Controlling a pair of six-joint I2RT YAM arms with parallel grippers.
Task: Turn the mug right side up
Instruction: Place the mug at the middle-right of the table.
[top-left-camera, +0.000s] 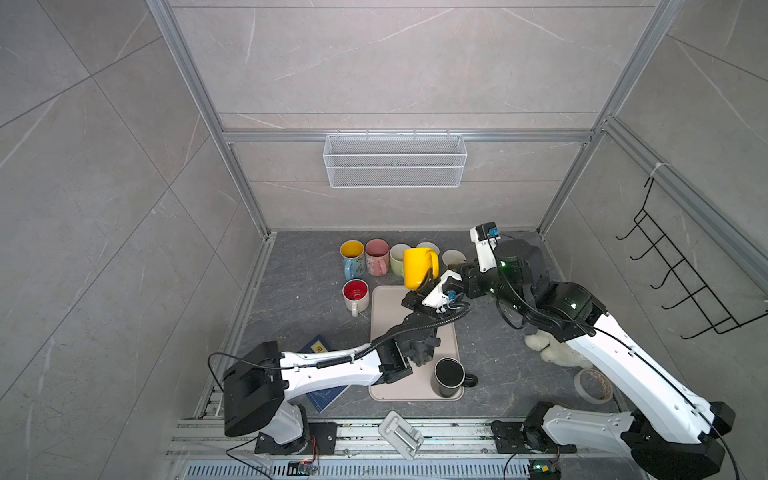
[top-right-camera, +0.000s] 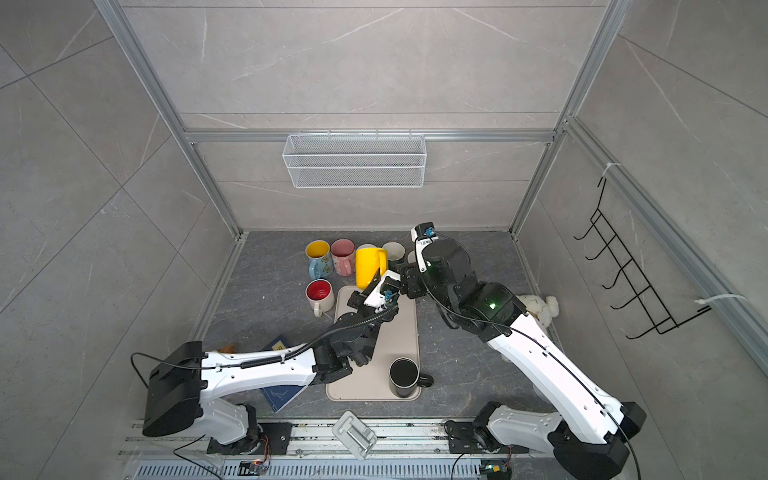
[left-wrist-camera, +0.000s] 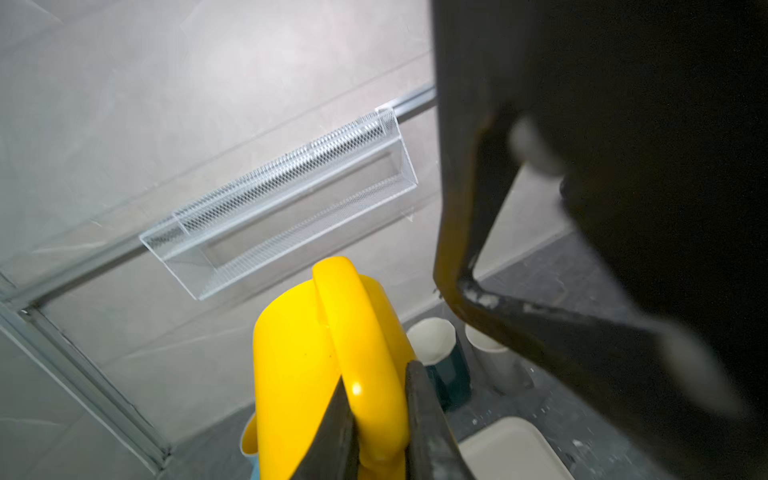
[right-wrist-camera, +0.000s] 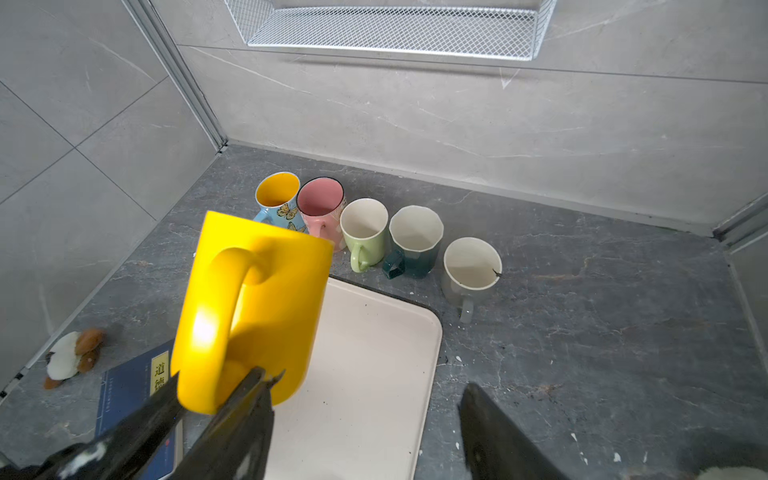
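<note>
— Yellow mug (right-wrist-camera: 274, 299) is hanging in the air over the far end of the beige tray (right-wrist-camera: 374, 374). Left fingers (left-wrist-camera: 328, 440) are clamping its handle from both sides, so the left gripper (left-wrist-camera: 378, 374) is carrying the whole weight.
— Is it sitting right side up?
— It isn't set down, and I'm not seeing the mouth in any view. It's tilting, with the handle pointing toward the right arm. I can't tell which end is up. I'm reading it as mid-turn: lift done, rotation check and placement left.
— Right gripper (top-left-camera: 453, 277)?
— It's hovering just beside the handle, fingers spread, gripping nothing.
— Surfaces?
— The mug is looking like glossy glazed ceramic: straight cylinder, thick loop handle, highlights bouncing off it. I'm guessing it's slick under hard fingers. The tray is matte, with rounded corners and a low rim. The table (right-wrist-camera: 582, 291) is dark grey with stone veining and white specks.
— Neighbours?
— They're lining up just behind it: blue butterfly mug (right-wrist-camera: 276, 210) with a yellow inside, pink mug (right-wrist-camera: 322, 203), pale green mug (right-wrist-camera: 363, 232), faceted dark teal mug (right-wrist-camera: 415, 245), grey mug (right-wrist-camera: 469, 266). All are standing mouth up. A black mug (top-left-camera: 449, 376) is standing on the near end of the tray.
</note>
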